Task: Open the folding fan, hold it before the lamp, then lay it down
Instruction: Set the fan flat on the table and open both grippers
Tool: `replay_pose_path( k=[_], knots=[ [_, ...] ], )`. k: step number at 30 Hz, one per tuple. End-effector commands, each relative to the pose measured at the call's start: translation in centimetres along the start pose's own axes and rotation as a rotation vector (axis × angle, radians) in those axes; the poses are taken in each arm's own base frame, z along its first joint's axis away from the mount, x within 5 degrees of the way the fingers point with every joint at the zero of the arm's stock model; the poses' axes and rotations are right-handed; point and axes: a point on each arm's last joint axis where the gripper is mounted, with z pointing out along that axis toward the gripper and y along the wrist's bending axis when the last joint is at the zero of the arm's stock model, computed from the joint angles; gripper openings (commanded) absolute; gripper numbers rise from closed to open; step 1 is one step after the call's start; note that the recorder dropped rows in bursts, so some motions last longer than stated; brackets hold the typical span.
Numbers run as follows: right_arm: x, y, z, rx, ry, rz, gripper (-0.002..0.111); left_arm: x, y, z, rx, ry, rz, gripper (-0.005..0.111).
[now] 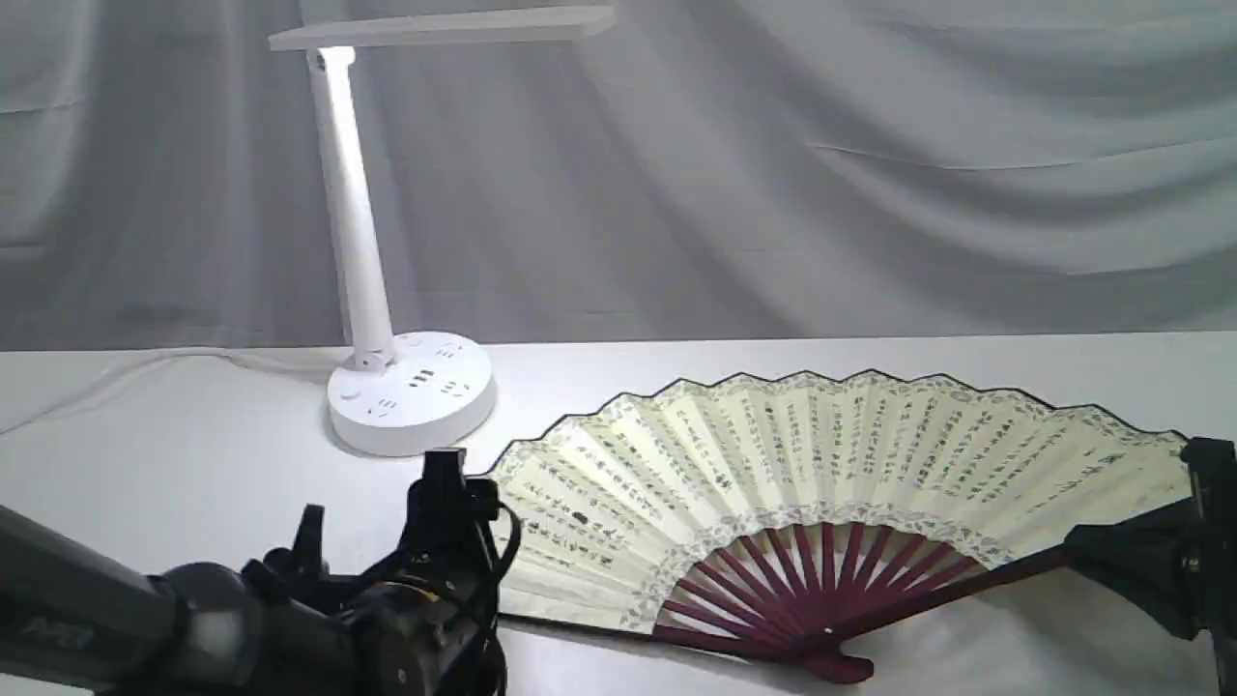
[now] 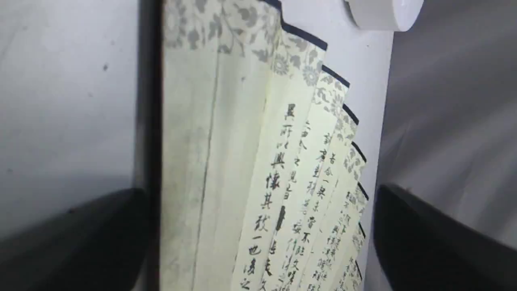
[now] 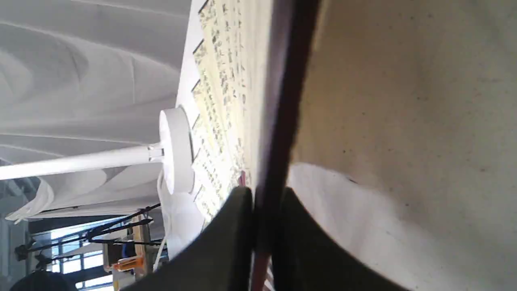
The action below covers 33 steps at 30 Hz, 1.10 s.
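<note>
The folding fan (image 1: pixel 802 454) is spread fully open and lies low on the white table (image 1: pixel 174 454), its maroon ribs meeting at the pivot near the front edge. My right gripper (image 1: pixel 1087 556) is shut on the fan's right guard; the right wrist view shows the dark guard (image 3: pixel 278 121) pinched between both fingers (image 3: pixel 226 242). My left gripper (image 1: pixel 387 507) is open beside the fan's left edge. In the left wrist view its fingers (image 2: pixel 428 238) stand wide apart, with the leaf (image 2: pixel 258 161) seen between them. The white lamp (image 1: pixel 411 391) stands behind the fan's left side.
The lamp's bar head (image 1: pixel 445 27) hangs high over the back left of the table, and its cord (image 1: pixel 145 372) trails off to the left. A grey draped cloth (image 1: pixel 821 174) forms the backdrop. The lamp base (image 2: pixel 383 12) sits close to the leaf's border.
</note>
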Motion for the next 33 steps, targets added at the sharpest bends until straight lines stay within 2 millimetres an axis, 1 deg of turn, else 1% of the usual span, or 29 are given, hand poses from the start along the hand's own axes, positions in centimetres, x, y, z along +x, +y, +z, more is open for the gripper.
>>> replay_pose_path(
  k=[1, 3, 7, 10, 12, 14, 17, 20, 24, 27, 30, 33],
  knots=[
    [-0.9, 0.1, -0.2, 0.018, -0.033, -0.034, 0.0, -0.8, -1.0, 0.0, -0.023, 0.035, 0.039, 0.077],
    [-1.4, 0.6, -0.1, -0.001, -0.036, -0.052, 0.0, -1.1, -1.4, -0.1, -0.032, 0.042, 0.037, 0.077],
    [-2.0, 1.3, -0.1, -0.036, -0.037, -0.078, 0.0, -1.9, -1.5, -0.3, -0.113, 0.066, 0.048, 0.076],
    [-2.0, 1.3, -0.1, -0.036, -0.037, -0.078, 0.0, -2.2, -1.9, -0.6, -0.15, 0.098, 0.102, 0.074],
    [-2.0, 1.3, -0.1, -0.032, -0.038, -0.078, 0.003, -2.5, -2.4, -0.8, -0.136, 0.103, 0.12, 0.074],
    [-2.0, 1.2, -0.1, -0.024, -0.042, -0.078, 0.008, -2.5, -2.8, -1.1, -0.125, 0.11, 0.135, 0.074],
    [-2.0, 1.2, -0.1, -0.022, -0.043, -0.079, 0.022, -2.5, -3.4, -1.5, -0.116, 0.119, 0.144, 0.074],
    [-2.0, 1.2, -0.1, -0.019, -0.044, -0.084, 0.034, -2.3, -3.7, -2.0, -0.123, 0.14, 0.197, 0.073],
    [-1.8, 1.1, -0.1, -0.006, -0.02, -0.099, 0.046, -2.3, -4.0, -2.5, -0.142, 0.166, 0.243, 0.073],
    [-1.6, 0.9, -0.1, 0.015, 0.009, -0.116, 0.051, -2.2, -4.3, -2.9, -0.138, 0.182, 0.288, 0.073],
    [-1.6, 0.7, -0.3, 0.078, 0.012, -0.091, 0.052, -2.1, -4.9, -3.4, -0.119, 0.195, 0.349, 0.073],
    [-1.8, 1.1, -0.8, 0.15, -0.018, -0.092, 0.052, -2.2, -5.3, -3.8, -0.119, 0.206, 0.351, 0.073]
  ],
)
